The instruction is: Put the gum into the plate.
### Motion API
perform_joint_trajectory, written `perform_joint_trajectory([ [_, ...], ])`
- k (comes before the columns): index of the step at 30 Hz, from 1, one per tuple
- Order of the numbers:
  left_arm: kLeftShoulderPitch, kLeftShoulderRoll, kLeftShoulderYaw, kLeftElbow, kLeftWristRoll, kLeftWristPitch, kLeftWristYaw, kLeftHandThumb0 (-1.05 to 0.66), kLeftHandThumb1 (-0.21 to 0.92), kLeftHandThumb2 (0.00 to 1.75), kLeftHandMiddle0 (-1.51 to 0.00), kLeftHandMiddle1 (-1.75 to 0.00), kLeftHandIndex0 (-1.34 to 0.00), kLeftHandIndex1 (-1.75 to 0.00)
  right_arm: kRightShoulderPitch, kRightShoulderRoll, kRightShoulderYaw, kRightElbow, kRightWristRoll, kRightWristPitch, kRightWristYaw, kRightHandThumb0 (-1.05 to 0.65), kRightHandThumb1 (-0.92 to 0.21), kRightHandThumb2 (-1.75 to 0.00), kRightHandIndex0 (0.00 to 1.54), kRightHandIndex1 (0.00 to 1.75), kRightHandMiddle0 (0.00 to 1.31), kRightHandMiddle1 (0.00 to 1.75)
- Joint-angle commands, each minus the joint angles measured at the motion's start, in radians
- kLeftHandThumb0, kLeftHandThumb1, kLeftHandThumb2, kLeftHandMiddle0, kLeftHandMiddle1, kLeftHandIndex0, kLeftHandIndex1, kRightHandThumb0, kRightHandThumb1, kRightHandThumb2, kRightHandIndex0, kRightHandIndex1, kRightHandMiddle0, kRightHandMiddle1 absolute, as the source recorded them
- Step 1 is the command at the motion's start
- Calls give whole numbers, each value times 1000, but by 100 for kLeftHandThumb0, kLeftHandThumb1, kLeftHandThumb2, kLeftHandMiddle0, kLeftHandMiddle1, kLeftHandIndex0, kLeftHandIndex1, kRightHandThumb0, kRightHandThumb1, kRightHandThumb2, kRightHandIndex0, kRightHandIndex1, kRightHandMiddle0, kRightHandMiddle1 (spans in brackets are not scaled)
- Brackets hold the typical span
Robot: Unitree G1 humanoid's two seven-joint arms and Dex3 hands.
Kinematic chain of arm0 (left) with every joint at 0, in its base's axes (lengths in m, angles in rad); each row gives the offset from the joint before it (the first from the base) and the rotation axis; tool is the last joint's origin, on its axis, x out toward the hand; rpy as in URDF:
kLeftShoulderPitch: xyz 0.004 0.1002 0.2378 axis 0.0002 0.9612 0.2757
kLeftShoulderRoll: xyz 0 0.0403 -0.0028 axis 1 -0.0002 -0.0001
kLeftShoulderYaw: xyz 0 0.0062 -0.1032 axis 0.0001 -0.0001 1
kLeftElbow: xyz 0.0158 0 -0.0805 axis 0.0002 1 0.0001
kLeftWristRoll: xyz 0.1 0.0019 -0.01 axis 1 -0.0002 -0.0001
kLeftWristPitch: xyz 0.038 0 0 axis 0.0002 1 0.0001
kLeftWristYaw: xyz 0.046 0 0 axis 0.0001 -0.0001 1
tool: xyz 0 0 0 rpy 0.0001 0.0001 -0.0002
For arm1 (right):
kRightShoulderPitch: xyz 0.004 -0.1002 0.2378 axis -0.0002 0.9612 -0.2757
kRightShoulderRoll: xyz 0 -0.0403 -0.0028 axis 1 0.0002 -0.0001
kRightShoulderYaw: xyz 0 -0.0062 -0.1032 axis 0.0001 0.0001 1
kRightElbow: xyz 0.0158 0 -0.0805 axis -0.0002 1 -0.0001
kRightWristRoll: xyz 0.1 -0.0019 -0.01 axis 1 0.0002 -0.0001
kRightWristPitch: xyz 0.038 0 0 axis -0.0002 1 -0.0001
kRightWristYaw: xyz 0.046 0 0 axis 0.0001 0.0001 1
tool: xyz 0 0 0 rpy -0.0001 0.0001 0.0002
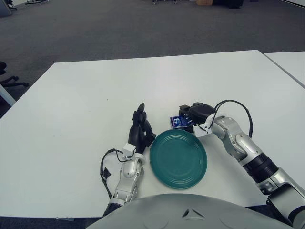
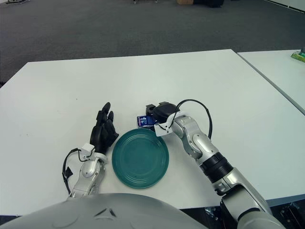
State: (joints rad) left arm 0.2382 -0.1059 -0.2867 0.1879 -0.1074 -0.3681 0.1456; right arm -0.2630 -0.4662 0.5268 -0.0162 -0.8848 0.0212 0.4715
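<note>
1. Grey carpet floor [image 1: 119, 28] fills the far part of the room beyond the table; dark chair parts [image 1: 7, 78] show at the left edge in the left eye view only.
2. White table [image 1: 71, 105] is the work surface; wide bare top from 9 to 1 o'clock of the plate; near edge runs close under the plate and both arms; a second white table [image 1: 290, 64] sits at 2 o'clock across a narrow gap; right eye view alone shows a small green item [image 2: 298, 56] on it at the frame edge.
3. Right arm [image 1: 243, 148] comes in from 4 o'clock, black cable looping over the forearm.
4. Teal plate [image 1: 178, 158] lies flat near the table's near edge, nothing in it.
5. Left hand [image 1: 140, 130] shows just beside the plate at 9 o'clock; fingers straight and relaxed, pointing to 12 o'clock, holding nothing.
6. Right hand [image 1: 196, 112] is at 12–1 o'clock of the plate, just past its rim; fingers curled against the gum; whether it is truly gripped or only touched, cannot tell.
7. Gum [image 1: 178, 121], a small blue pack, lies on the table at 12 o'clock of the plate, just outside the rim, partly covered by the right hand.
</note>
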Motion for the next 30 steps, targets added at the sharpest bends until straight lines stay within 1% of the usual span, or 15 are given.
perform_joint_trajectory([
  [1,20,-90,9,20,-12,15,14,-84,92,96,-17,-1,0,-42,33,21,8,2,30,22,35,-40,-67,-84,47,138,36,171],
  [3,17,-91,13,26,-14,9,16,-84,92,95,-17,-1,0,-43,35,30,2,0,33,35,35,-40,-65,-88,48,147,37,173],
  [9,7,-100,26,46,-31,-17,13,-84,92,93,-18,-1,0,-44,40,40,-6,-10,40,60,42,-40,-63,-92,50,167,38,174],
  [11,5,-102,28,50,-38,-27,8,-84,92,93,-18,-1,0,-44,42,39,-8,-14,42,64,45,-40,-62,-92,51,171,39,175],
  [14,4,-105,28,55,-55,-44,1,-84,92,92,-19,-1,0,-44,44,37,-10,-27,41,78,54,-40,-60,-94,54,173,40,175],
  [20,4,-98,33,48,-81,-51,-5,-85,92,91,-21,-2,0,-47,36,42,-9,-46,39,98,68,-41,-58,-97,62,174,41,175],
  [25,3,-83,41,45,-94,-58,-18,-86,92,91,-21,-1,0,-49,21,42,-17,-36,37,91,43,-41,-57,-98,69,175,42,175],
  [27,3,-74,44,42,-98,-54,-25,-85,92,91,-21,-1,0,-49,1,37,-36,-14,49,75,18,-41,-58,-98,72,175,41,175],
  [30,4,-66,50,35,-100,-45,-33,-84,92,92,-20,0,0,-47,-49,24,-70,27,76,40,-9,-41,-59,-96,74,175,40,175],
])
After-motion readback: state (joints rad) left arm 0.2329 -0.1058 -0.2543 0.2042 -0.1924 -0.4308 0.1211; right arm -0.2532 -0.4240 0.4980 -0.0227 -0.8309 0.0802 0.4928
